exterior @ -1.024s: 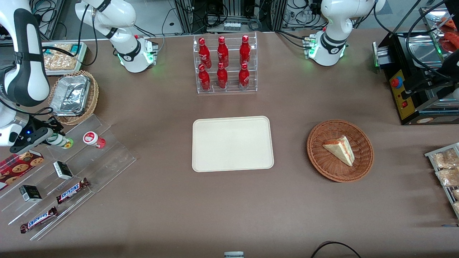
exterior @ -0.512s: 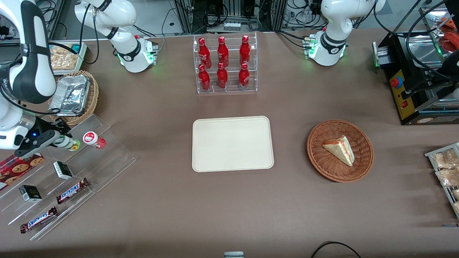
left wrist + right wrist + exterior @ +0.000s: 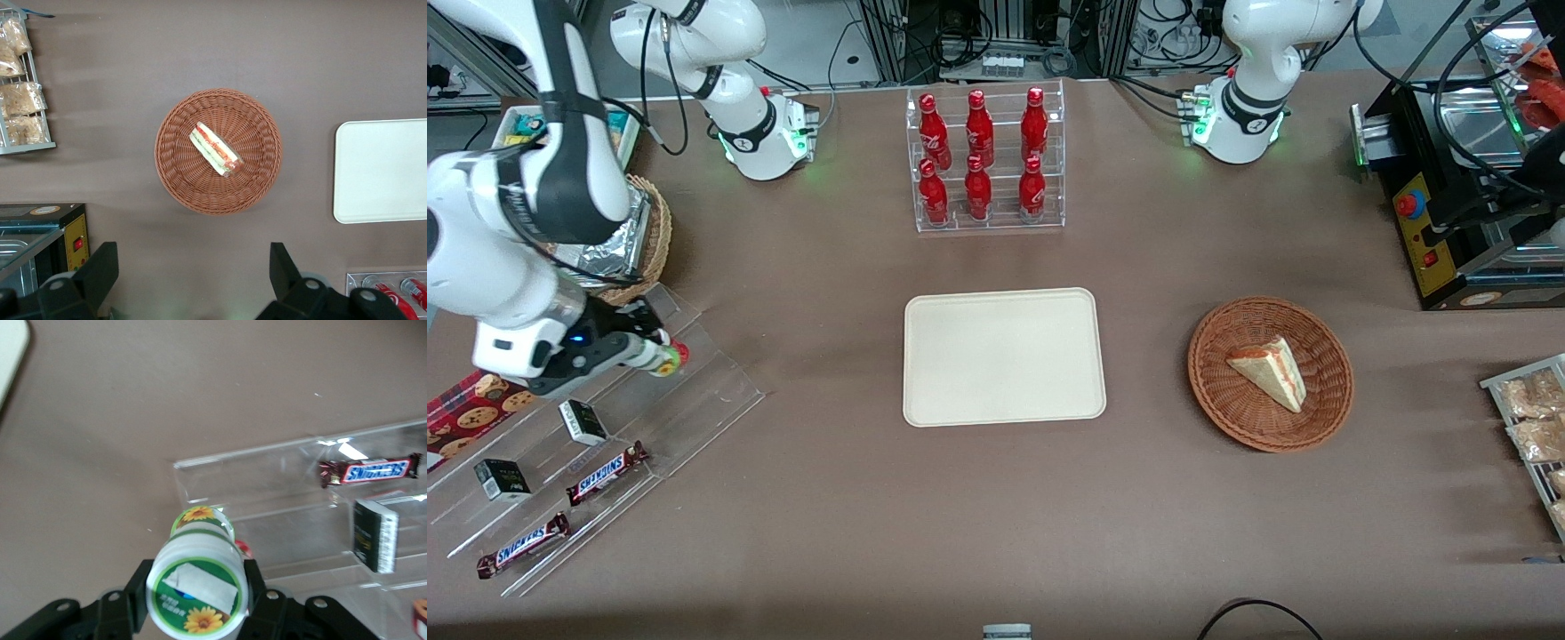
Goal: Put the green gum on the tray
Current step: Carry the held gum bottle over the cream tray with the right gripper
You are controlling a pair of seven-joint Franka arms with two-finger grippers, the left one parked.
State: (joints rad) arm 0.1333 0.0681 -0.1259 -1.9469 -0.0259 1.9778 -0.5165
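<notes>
My right gripper (image 3: 640,354) is shut on the green gum (image 3: 661,360), a white bottle with a green base, held tilted above the clear stepped stand (image 3: 703,391) at the working arm's end of the table. In the right wrist view the gum's green sunflower-label end (image 3: 197,587) fills the space between the black fingers (image 3: 137,595). The red gum (image 3: 683,353) shows only as a red sliver beside the held bottle, and also in the right wrist view (image 3: 244,549). The cream tray (image 3: 1003,356) lies bare at mid-table, and shows in the left wrist view (image 3: 387,170).
The stand holds two Snickers bars (image 3: 607,472), (image 3: 523,544) and small black boxes (image 3: 583,421). A wicker basket with foil (image 3: 651,240) is farther from the camera. A rack of red bottles (image 3: 987,160) stands above the tray. A basket with a sandwich (image 3: 1270,373) lies toward the parked arm.
My gripper has carried the green gum off its shelf spot toward the tray's side, and it now covers most of the red gum. The arm has swung over the foil basket.
</notes>
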